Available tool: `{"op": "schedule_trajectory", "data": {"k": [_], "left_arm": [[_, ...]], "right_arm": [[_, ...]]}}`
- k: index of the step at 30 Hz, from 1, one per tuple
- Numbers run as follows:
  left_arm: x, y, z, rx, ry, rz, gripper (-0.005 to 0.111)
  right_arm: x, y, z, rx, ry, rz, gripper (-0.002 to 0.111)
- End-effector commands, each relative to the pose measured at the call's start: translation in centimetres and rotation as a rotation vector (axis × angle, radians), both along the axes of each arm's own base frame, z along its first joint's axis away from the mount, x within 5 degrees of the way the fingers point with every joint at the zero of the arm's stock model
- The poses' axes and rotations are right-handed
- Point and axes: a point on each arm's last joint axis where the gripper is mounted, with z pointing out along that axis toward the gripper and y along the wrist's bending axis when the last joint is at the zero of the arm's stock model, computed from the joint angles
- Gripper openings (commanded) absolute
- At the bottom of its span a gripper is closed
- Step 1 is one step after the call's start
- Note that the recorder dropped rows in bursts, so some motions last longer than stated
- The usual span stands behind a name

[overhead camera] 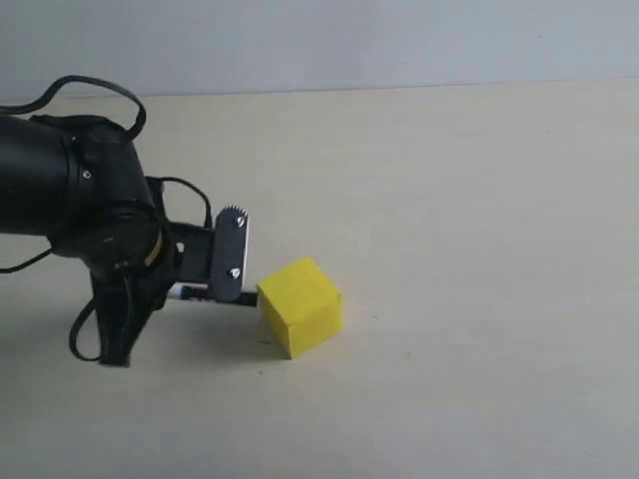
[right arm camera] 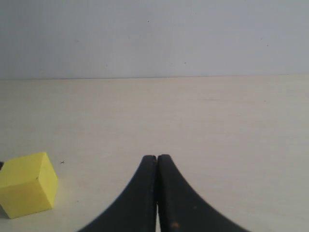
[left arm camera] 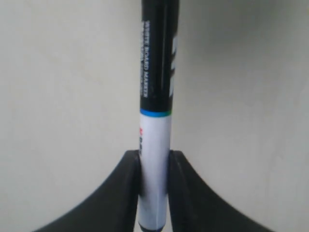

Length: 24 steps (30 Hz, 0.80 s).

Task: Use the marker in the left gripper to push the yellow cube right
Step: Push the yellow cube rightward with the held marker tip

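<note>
The yellow cube (overhead camera: 300, 305) rests on the pale table, turned slightly askew. My left gripper (overhead camera: 233, 271) hangs low just left of it, shut on the marker (overhead camera: 189, 292), which lies level and points right. The marker's dark end reaches the cube's left face; I cannot tell whether they touch. In the left wrist view the jaws of the left gripper (left arm camera: 154, 158) clamp the white barrel of the marker (left arm camera: 157, 92), with the black cap half running out of frame; the cube is out of that view. My right gripper (right arm camera: 157, 159) is shut on nothing, with the cube (right arm camera: 27, 184) off to its side.
The pale table (overhead camera: 469, 200) stretches right of the cube and behind it to a grey wall (overhead camera: 349, 40). Black cables (overhead camera: 95, 90) loop over the left wrist. The right arm is not in the exterior view.
</note>
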Motion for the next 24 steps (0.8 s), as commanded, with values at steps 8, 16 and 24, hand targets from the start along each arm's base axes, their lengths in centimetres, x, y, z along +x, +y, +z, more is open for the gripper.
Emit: {"op": "schedule_trajectory", "data": {"k": [8,16,24], "left_arm": [[0.8,-0.2,2.1,0.066,0.005,0.138,0.0],[-0.3,-1.7,0.2,-0.009,0.156,0.111,0.0],[0.0,-2.8,0.6,0.027,0.131,0.167,0.0]], "right_arm": [[0.0,0.0,-0.1,-0.001,-0.006,0.001,0.0],[0.0,0.0,-0.1,-0.001,-0.006,0.001,0.0],[0.0,0.0,-0.1,-0.001,-0.006,0.001,0.0]]}}
